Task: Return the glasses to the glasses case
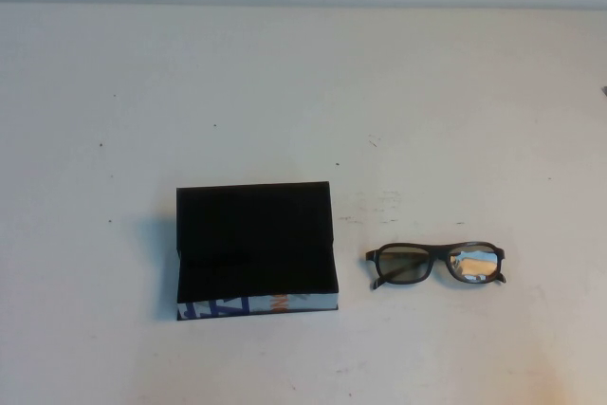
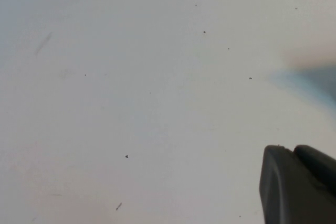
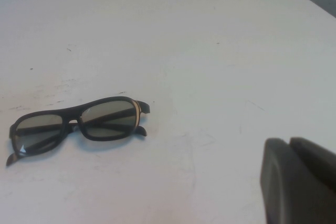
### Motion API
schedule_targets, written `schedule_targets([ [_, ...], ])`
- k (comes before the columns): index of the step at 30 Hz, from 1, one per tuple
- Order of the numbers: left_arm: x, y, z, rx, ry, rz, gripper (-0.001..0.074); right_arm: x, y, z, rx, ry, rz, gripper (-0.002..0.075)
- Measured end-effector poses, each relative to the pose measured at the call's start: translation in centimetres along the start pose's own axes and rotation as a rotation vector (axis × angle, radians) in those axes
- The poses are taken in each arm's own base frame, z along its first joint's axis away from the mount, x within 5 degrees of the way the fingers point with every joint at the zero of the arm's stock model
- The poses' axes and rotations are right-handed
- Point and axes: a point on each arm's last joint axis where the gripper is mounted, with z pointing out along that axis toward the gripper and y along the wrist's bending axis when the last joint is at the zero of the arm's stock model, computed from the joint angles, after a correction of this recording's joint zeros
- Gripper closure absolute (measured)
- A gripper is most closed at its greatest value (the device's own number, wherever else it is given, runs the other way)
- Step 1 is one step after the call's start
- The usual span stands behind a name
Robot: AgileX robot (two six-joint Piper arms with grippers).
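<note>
We see the open black rectangular hinged glasses case (image 1: 254,248) on the white tabletop (image 1: 303,92). Right of it, apart, lie the dark-framed folded glasses (image 1: 435,264). Left end effector (image 2: 299,184): closed, empty. Right end effector (image 3: 299,182) is closed, empty, near the glasses.

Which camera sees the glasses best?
The right wrist view: the glasses lie folded on the table, large and whole, ahead of the shut right gripper. The high view shows them smaller, right of the open glasses case. The left wrist view shows only table and the left gripper.
</note>
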Motion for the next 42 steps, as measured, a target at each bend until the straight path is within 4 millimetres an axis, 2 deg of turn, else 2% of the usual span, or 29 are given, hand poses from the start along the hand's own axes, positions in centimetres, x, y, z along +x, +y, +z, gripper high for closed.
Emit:
schedule_targets([
  [12, 0.0, 0.0, 0.0, 0.000, 0.000, 0.000, 0.0736, 0.0, 0.0, 0.0, -0.004, -0.004, 0.010, 0.0737],
  [20, 0.0, 0.0, 0.0, 0.000, 0.000, 0.000, 0.0736, -2.1, 0.5, -0.3, -0.098, -0.225, 0.384, 0.0737],
  [26, 0.0, 0.0, 0.0, 0.000, 0.000, 0.000, 0.0736, -3.0, 0.2, -0.5, -0.098, -0.323, 0.481, 0.0737],
  [30, 0.0, 0.0, 0.0, 0.000, 0.000, 0.000, 0.0736, -3.2, 1.2, -0.7, -0.154, -0.189, 0.476, 0.0737],
  [35, 0.0, 0.0, 0.0, 0.000, 0.000, 0.000, 0.0736, -6.6, 3.7, -1.0, -0.200, 0.124, 0.340, 0.0737],
  [39, 0.0, 0.0, 0.0, 0.000, 0.000, 0.000, 0.0736, -9.5, 5.2, -0.1, -0.247, 0.359, 0.191, 0.0737],
  [42, 0.0, 0.0, 0.0, 0.000, 0.000, 0.000, 0.0736, -10.8, 5.8, 0.9, -0.278, 0.508, 0.099, 0.0737],
])
